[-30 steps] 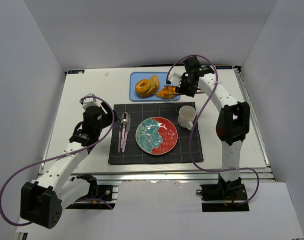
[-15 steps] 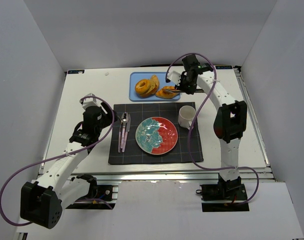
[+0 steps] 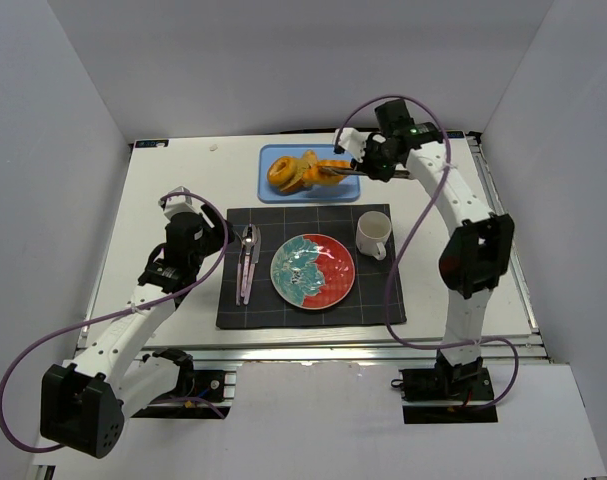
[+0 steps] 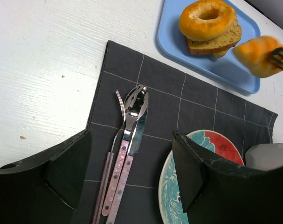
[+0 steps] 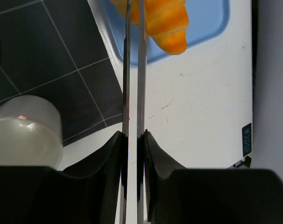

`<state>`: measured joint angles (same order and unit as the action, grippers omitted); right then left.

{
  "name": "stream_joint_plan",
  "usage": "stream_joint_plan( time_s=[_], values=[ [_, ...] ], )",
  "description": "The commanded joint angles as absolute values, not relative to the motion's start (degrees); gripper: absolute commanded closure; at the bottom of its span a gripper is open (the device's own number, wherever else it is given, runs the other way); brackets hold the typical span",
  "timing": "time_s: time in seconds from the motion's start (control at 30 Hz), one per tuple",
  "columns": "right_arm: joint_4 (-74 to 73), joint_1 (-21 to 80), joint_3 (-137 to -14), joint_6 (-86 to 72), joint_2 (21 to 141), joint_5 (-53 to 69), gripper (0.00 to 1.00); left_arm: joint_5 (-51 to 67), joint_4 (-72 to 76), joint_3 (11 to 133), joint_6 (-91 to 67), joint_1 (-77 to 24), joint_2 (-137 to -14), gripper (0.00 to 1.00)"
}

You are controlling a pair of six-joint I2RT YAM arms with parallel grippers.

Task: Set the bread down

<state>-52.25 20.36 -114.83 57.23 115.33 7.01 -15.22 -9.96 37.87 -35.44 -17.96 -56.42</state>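
Note:
The bread is an orange croissant (image 3: 333, 167), pinched at the tips of metal tongs (image 3: 355, 169) and hanging just above the blue tray (image 3: 273, 195). My right gripper (image 3: 381, 166) is shut on the tongs' two arms (image 5: 133, 84), which are squeezed nearly together. In the right wrist view the croissant (image 5: 164, 23) sits at the far end of the tongs. The left wrist view shows the croissant (image 4: 258, 55) at the upper right. My left gripper (image 4: 131, 133) is open over the cutlery with nothing in it. The red and teal plate (image 3: 313, 270) is bare.
A bagel on a bread slice (image 3: 290, 172) lies on the tray's left half. A dark placemat (image 3: 383, 300) carries the plate, a white mug (image 3: 373, 234) at its right, and a fork, spoon and knife (image 3: 247, 262) at its left. White walls enclose the table.
The right gripper has squeezed the tongs onto the croissant and raised it off the tray, and the right arm has swung a little back. The left arm has not moved.

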Motion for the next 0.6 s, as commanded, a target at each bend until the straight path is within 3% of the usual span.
stream_joint_plan(
  time_s=[0.0,0.27,0.43,0.57],
  values=[
    [-49.57,20.04,-111.99,57.39,106.28,13.17,1.00,-15.91,-9.76,38.76,-35.68,-18.11,-54.84,0.21],
    [-55.98,22.40,-94.42,66.35,92.66,24.51,1.00,-15.91,-9.75,39.20,-35.77,-18.11,-55.02,0.21],
    [-55.29,27.59,-82.47,67.86,87.10,24.17,1.00,-16.00,-9.84,39.38,-35.77,-18.11,-55.02,0.21],
    [-54.75,29.18,-79.89,66.28,87.18,22.41,1.00,-16.00,-10.11,39.55,-35.68,-18.11,-55.02,0.21]
  ],
)
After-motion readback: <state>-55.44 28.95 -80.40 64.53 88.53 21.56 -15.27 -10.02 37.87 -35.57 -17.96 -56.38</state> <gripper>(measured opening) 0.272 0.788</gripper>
